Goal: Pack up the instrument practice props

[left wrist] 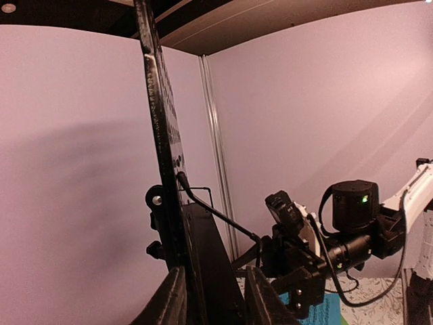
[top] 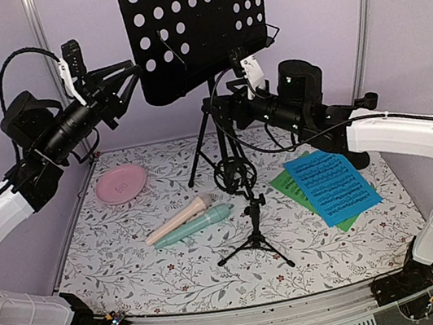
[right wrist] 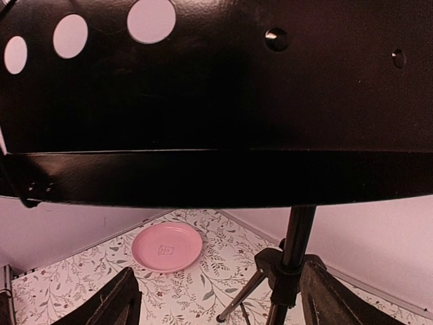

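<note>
- We see one rack of black perforated metal. It stands upright on a thin pole and tripod legs at the back of the counter, which is covered in a floral cloth.
- The left hand straddles the rack's lower left edge. We cannot tell whether its fingers press the metal.
- The right hand is spread wide just under the rack's ledge, with the pole beyond the gap.
- Two smooth, tapered mics lie side by side, touching, at mid-counter: one beige, one mint.
- One small black tripod with a ring clip stands just right of the mics.
- Two printed sheets lie flat at the right, a blue one overlapping a green one.
- One round, glossy pink plate sits at the left.
</note>
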You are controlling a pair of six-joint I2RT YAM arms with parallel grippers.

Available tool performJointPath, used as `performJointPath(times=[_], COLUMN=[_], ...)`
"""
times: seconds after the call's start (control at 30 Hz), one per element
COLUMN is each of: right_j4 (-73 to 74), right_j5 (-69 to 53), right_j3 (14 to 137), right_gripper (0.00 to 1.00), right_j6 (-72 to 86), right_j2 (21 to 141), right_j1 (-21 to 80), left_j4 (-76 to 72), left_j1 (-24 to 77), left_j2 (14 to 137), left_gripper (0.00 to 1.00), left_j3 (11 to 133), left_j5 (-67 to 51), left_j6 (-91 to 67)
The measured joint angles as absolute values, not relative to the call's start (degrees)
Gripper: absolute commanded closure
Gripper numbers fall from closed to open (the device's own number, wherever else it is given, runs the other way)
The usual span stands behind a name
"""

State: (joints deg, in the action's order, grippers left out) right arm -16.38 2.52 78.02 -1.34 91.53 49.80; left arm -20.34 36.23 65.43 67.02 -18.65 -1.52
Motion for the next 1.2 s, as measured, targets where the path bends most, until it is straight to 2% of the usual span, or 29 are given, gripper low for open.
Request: performJointPath(times=[0.3, 0.8, 1.07, 1.2], right_j4=[-15.6, -19.0, -21.1, -22.6], right_j5=[5.9, -2.8, -7.0, -7.9], right_j3=[87.4, 92.9, 93.9, 93.9], right_gripper=[0.39, 0.47, 0.54, 0.54], right_j6=[-1.1, -1.3, -0.9, -0.9], right_j2=[101.8, 107.0, 108.0, 108.4], right_j1=[46.6, 41.9, 41.9, 41.5], left_j4=[-20.7, -20.8, -20.8, -20.8], left_j1=[36.2, 36.2, 36.2, 36.2], left_j2=[64.7, 64.2, 64.2, 64.2], left_gripper=[0.69, 0.68, 0.68, 0.68], left_j3=[66.8, 66.6, 66.6, 66.6], left_j5=[-18.4, -17.4, -17.3, -17.3], left_j6=[-1.5, -1.5, -1.5, -1.4])
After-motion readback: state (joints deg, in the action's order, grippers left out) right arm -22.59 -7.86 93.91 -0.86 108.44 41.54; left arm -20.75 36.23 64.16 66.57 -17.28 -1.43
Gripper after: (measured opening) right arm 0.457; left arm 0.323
